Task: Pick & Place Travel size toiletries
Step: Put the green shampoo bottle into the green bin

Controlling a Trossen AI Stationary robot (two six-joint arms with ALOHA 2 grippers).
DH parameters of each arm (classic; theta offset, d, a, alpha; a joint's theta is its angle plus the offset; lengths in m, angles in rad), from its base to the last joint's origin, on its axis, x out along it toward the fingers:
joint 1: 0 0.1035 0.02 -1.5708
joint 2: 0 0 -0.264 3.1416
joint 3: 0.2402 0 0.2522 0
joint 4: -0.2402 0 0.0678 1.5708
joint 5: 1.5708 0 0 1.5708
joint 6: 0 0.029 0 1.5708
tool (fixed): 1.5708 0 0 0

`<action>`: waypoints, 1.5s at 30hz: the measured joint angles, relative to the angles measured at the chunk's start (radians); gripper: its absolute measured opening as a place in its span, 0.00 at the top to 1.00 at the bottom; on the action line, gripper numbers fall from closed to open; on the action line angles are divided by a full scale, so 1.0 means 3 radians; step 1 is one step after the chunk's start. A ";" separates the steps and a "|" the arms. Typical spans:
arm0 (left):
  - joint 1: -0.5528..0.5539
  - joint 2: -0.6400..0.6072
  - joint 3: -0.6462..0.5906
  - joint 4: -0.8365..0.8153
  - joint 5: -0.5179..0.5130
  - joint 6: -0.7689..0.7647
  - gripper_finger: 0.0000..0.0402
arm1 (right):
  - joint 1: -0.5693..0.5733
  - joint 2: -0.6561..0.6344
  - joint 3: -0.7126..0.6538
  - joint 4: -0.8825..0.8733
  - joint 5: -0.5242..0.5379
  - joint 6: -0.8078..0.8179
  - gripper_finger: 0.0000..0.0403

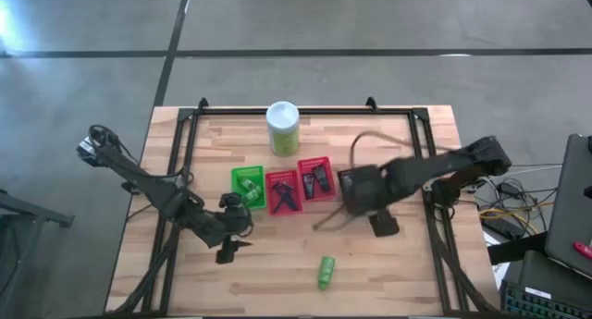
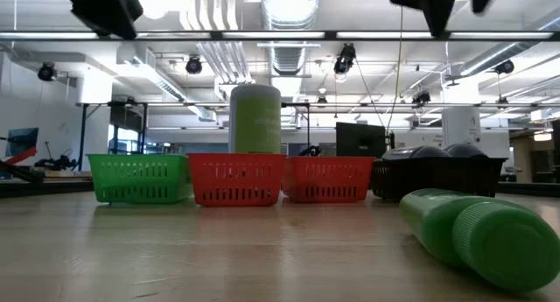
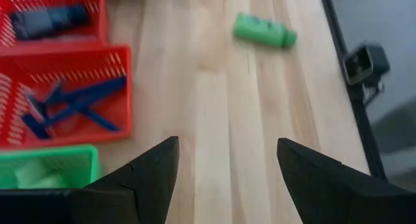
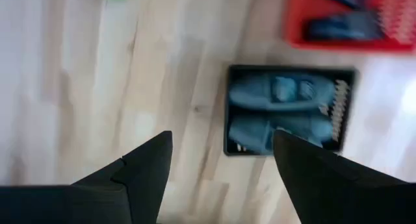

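One bright green mini tube [image 1: 326, 271] lies on its side on the bare wood near the table's front edge; it also shows in the low view [image 2: 472, 232] and the left wrist view [image 3: 263, 30]. My left gripper [image 3: 227, 146] hangs open and empty over the wood, left of the tube and just in front of the green basket [image 1: 247, 185]. My right gripper [image 4: 221, 139] points down, open and empty, above the dark basket [image 4: 289, 110], which holds dark grey oval bottles. Two red baskets [image 1: 282, 191] [image 1: 315, 178] hold razors [image 3: 71, 107] and dark tubes.
A tall pale-green canister with a white lid [image 1: 282, 127] stands behind the row of baskets. A black frame [image 1: 185, 143] runs along the table's left, far and right sides. Bare wood lies in front of the baskets, around the green tube.
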 joint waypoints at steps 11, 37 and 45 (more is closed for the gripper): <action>-0.0027 -0.0002 -0.0001 -0.0112 0.0697 -0.0193 0.35 | 0.0469 0.0853 -0.0348 0.1156 -0.0562 -0.1400 0.39; -0.0069 -0.0003 0.0000 -0.0071 0.0891 -0.0299 0.35 | 0.0727 0.1813 -0.0136 0.2221 -0.0312 -0.2077 0.37; -0.0069 -0.0003 0.0000 0.0043 0.0863 -0.0345 0.35 | 0.0702 0.1875 -0.0221 0.2241 -0.0335 -0.2007 0.45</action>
